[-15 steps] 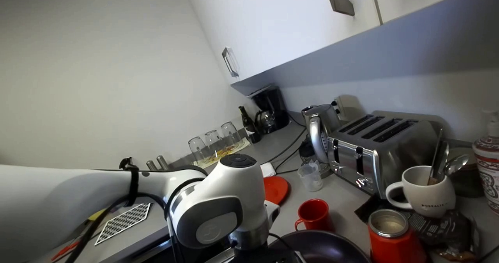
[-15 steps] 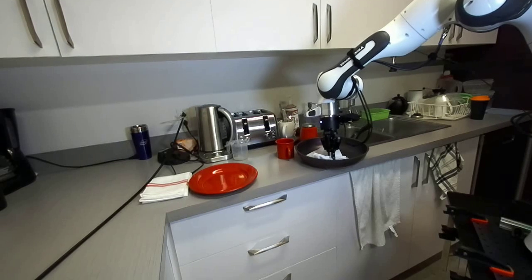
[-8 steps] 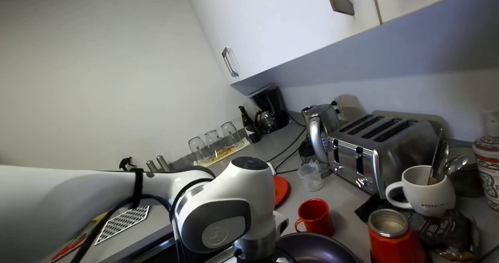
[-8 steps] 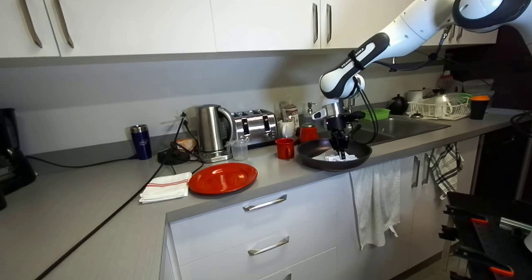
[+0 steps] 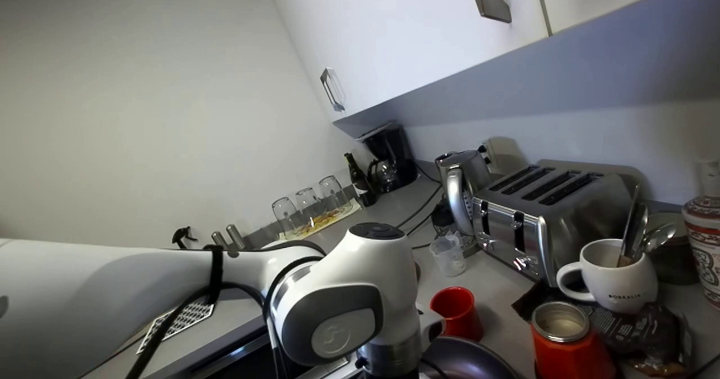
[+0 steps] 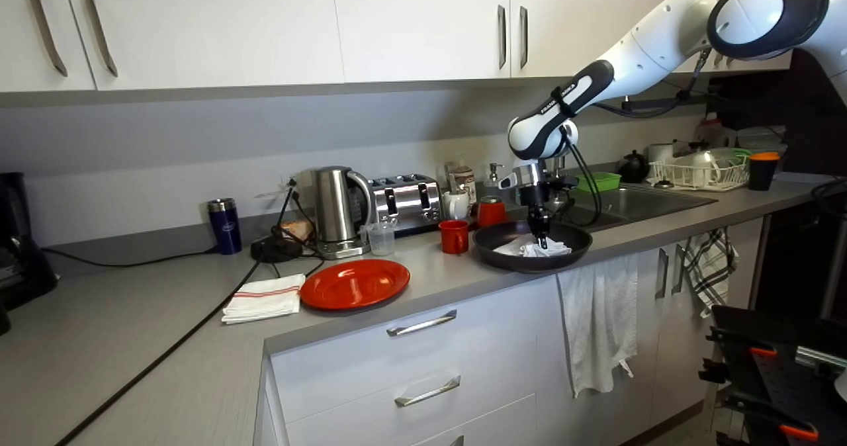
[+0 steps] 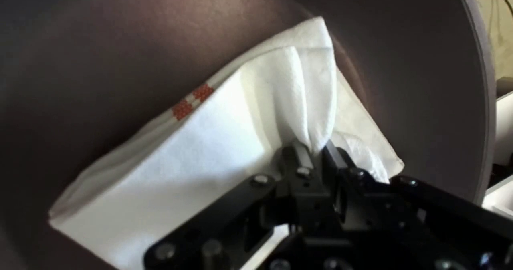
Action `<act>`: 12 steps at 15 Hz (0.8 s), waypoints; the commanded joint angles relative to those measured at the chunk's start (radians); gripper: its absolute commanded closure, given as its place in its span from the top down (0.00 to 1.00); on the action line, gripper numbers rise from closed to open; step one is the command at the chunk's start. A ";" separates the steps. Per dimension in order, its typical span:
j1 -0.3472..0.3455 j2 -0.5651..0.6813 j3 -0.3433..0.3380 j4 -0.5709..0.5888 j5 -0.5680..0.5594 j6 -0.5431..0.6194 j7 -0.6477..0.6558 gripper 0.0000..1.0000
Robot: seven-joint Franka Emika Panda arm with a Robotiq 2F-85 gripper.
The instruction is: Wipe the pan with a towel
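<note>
The dark round pan (image 6: 488, 253) sits on the counter near its front edge. It also shows in an exterior view (image 5: 472, 359), partly cut off, and in the wrist view (image 7: 132, 57). A white towel with small red marks (image 7: 208, 142) lies bunched and folded in the pan. It also shows in an exterior view (image 6: 554, 250). My gripper (image 7: 314, 152) points down into the pan and is shut on a pinched fold of the towel. In an exterior view the gripper (image 6: 542, 242) is at the towel, inside the pan rim. Part of the towel is hidden under the fingers.
A red mug (image 6: 454, 236) stands close beside the pan, with a red container (image 6: 491, 212) behind it. The toaster (image 6: 407, 201), kettle (image 6: 334, 211), red plate (image 6: 356, 284) and another folded towel (image 6: 265, 299) are farther along. The sink (image 6: 635, 201) is on the pan's opposite side.
My gripper and the towel have moved a short way across the pan, and the wrist has turned a little. The pan has shifted slightly. The towel stays gripped.
</note>
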 commanded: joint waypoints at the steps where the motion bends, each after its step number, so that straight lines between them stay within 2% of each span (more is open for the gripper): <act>1: -0.005 0.061 -0.027 0.088 -0.047 -0.045 0.101 0.06; 4: -0.016 0.070 -0.026 0.107 -0.052 -0.010 0.135 0.06; 6: -0.027 0.057 -0.018 0.100 -0.036 0.078 0.135 0.06; 9: -0.032 0.043 0.004 0.067 -0.001 0.292 0.135 0.06; 12: -0.054 0.029 0.057 0.041 0.063 0.426 0.083 0.06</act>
